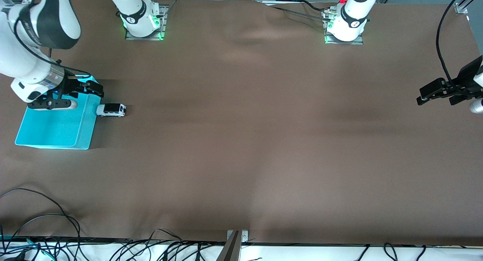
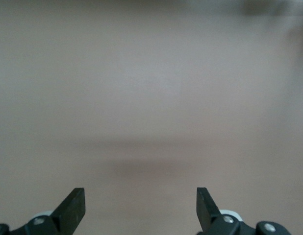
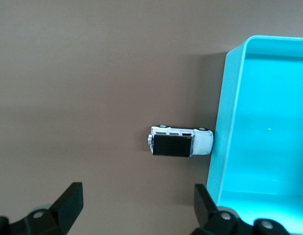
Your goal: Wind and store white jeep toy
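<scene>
The white jeep toy (image 1: 111, 110) stands on its wheels on the brown table, its end against the outer wall of the cyan bin (image 1: 85, 132), on the bin's side toward the left arm's end. In the right wrist view the jeep (image 3: 181, 141) shows its black roof and touches the bin's wall (image 3: 224, 122). My right gripper (image 1: 93, 88) is open and empty, up over the bin's corner close to the jeep; in its own view (image 3: 137, 200) the jeep lies a little ahead of the fingertips. My left gripper (image 1: 424, 94) waits open and empty at the left arm's end, with only bare table in its view (image 2: 140, 208).
The bin holds nothing that I can see. Both arm bases (image 1: 141, 21) stand along the table's farther edge. Loose black cables (image 1: 45, 215) lie at the edge nearest the front camera. A cable (image 1: 443, 45) hangs near the left gripper.
</scene>
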You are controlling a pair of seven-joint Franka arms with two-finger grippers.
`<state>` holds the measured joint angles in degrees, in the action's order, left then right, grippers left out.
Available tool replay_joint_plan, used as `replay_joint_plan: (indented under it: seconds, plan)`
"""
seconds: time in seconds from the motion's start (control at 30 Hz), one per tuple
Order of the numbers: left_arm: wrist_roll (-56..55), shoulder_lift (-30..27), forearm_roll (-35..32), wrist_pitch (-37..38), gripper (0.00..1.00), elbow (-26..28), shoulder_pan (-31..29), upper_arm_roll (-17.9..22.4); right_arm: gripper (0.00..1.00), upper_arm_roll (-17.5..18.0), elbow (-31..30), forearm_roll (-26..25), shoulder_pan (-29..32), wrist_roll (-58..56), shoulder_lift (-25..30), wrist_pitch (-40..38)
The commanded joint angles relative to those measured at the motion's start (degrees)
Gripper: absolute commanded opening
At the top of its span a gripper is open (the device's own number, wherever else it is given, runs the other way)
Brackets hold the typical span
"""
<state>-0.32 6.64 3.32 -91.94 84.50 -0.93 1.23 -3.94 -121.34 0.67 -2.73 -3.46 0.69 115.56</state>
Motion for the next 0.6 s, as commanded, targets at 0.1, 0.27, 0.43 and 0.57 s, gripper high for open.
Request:
replay_joint_plan:
  seconds: [0.1,0.27,0.43,0.57]
  plan:
    - [1.46,-0.93,2.75,1.06,1.0,0.49,0.84,1.75,1.0,0.34,-11.1,-0.67,1.32,0.21,2.73,12.93]
    - [1.55,-0.58,2.31,0.97,1.0,0.49,0.93,1.75,1.0,0.34,-13.48,-0.58,2.12,0.3,2.38,14.17]
    - [1.55,-0.31,1.96,0.97,1.0,0.49,1.19,1.67,1.0,0.25,-14.71,-0.49,2.99,0.47,2.29,14.17]
    - [1.64,-0.05,-0.05,0.97,1.0,0.49,1.81,1.32,1.0,0.25,-15.06,-0.49,3.44,5.64,2.29,14.34]
